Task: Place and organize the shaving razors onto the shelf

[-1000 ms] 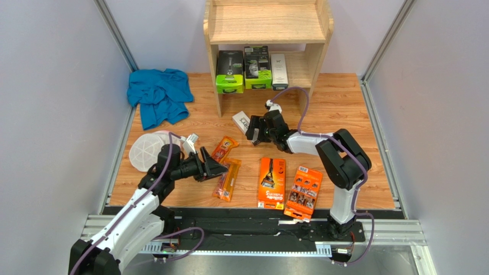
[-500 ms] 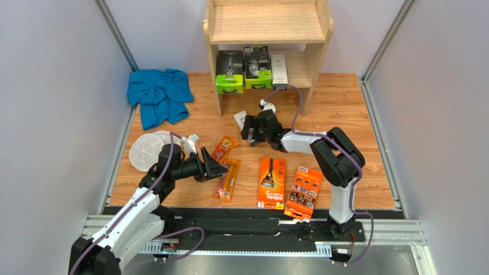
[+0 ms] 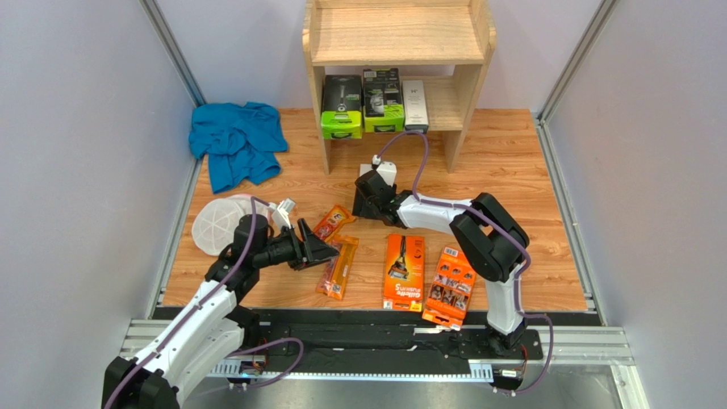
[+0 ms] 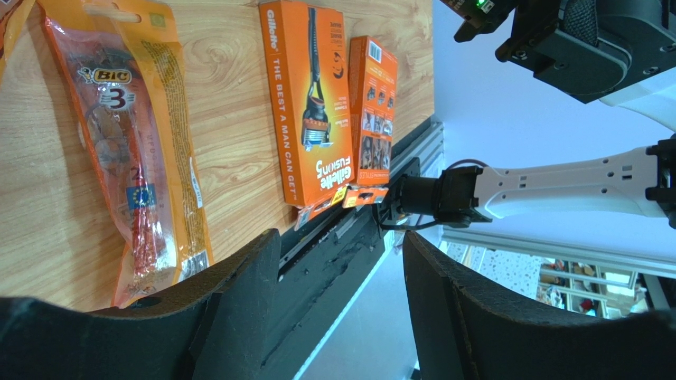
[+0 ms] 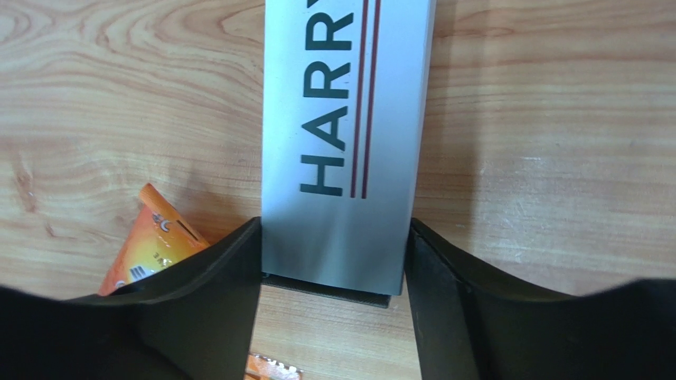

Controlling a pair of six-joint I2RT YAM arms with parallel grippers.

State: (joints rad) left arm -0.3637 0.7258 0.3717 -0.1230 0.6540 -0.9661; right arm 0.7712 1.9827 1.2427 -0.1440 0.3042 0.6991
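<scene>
Moved since a second ago: the right claw [image 3: 373, 191] has swung left, from beside the HARRY'S box [image 5: 349, 134] to astride its near end. The left arm looks unchanged.
Right claw: narrowed onto the box, one finger against each long side. I cannot tell whether the box is clear of the table.
Left claw [image 4: 339, 247]: spread open and holding nothing, hovering above the BIC blister pack [image 4: 135, 158].
HARRY'S box position: in front of the shelf [image 3: 468, 100], long axis pointing toward it.
Other razors: second blister pack [image 3: 334, 219] near the right claw. Two flat orange boxes [image 3: 404, 271] lie side by side near the arm bases. A white box [image 3: 415, 104] already stands on the lower tier beside two green packs [image 3: 341, 109].
Risk, droop: the grip sits at one end of a long box, so I think the far end could sag or pivot when carried.
Risk, slip: the smooth sides could slide out between the fingers.
Risk, snag: an orange corner lies just beside one finger and may be dragged along.
Risk, collision: the free space on the lower tier is by the side panel, so a tilted box could strike the panel or topple the standing packs.
</scene>
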